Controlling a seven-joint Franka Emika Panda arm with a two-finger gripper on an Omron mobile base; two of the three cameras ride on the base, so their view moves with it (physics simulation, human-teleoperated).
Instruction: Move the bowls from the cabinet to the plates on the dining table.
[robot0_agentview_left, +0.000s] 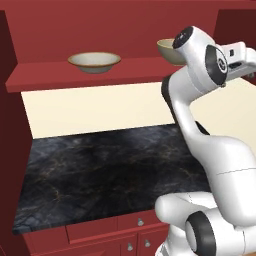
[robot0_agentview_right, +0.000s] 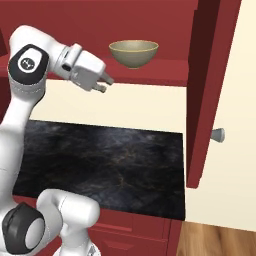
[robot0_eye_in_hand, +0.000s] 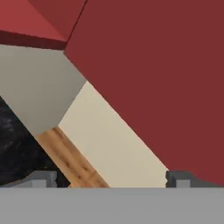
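**Right base view: bowls on shelf, gripper empty**

Right base view gives us the gripper (robot0_agentview_right: 103, 83) with fingers spread wide, holding nothing, short of the deep bowl (robot0_agentview_right: 133, 53) near the cabinet (robot0_agentview_right: 210, 75) shelf's right end. The shallow bowl (robot0_agentview_left: 94, 61) sits mid-shelf, near the front edge. We judge both rigid, glazed, slippery, breakable; pinching across a rim wall seems best.
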